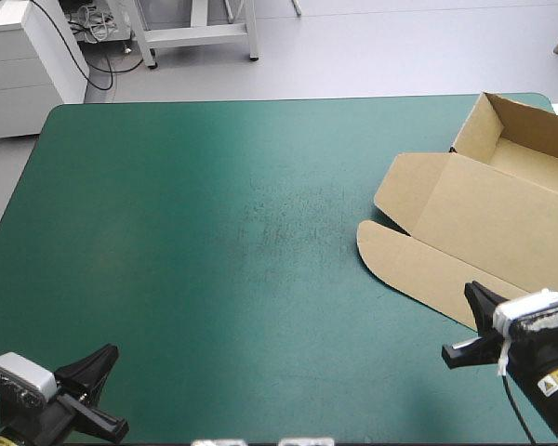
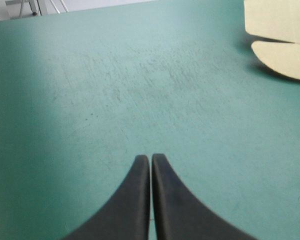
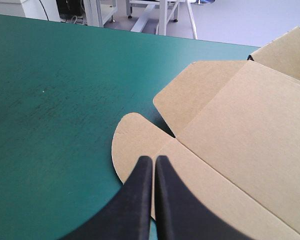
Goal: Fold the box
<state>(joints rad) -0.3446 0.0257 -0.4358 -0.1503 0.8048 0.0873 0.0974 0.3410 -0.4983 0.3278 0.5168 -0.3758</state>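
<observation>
The box (image 1: 488,209) lies on the right side of the table, on the teal-green cover (image 1: 195,242), and it is open. Its tray part (image 1: 525,139) w/ raised walls sits at the far right corner. The lid (image 1: 502,223) lies flat and reaches from the tray toward the near edge and toward the middle of the table. Two rounded flaps are at the lid's left side: one flap (image 1: 409,181) farther away and one flap (image 1: 391,260) nearer to the robot, w/ a narrow cut between them. Both lie flat on the cover.

The right gripper (image 3: 153,159) is at the near right corner of the table. Its black fingers are pressed together, only a thin line shows between them, and they hold nothing. In the right wrist view the tips are over the brown board, just where the nearer flap meets the lid. If they touch the board or are only above it, I cannot tell.

The left gripper (image 2: 151,157) is at the near left corner, well apart from the box. Its fingers are also together, w/ nothing between them, and they point across the bare cover. In the left wrist view the two flaps show only far ahead, to the right.

The middle of the cover has faint scuff marks (image 1: 279,218).
</observation>
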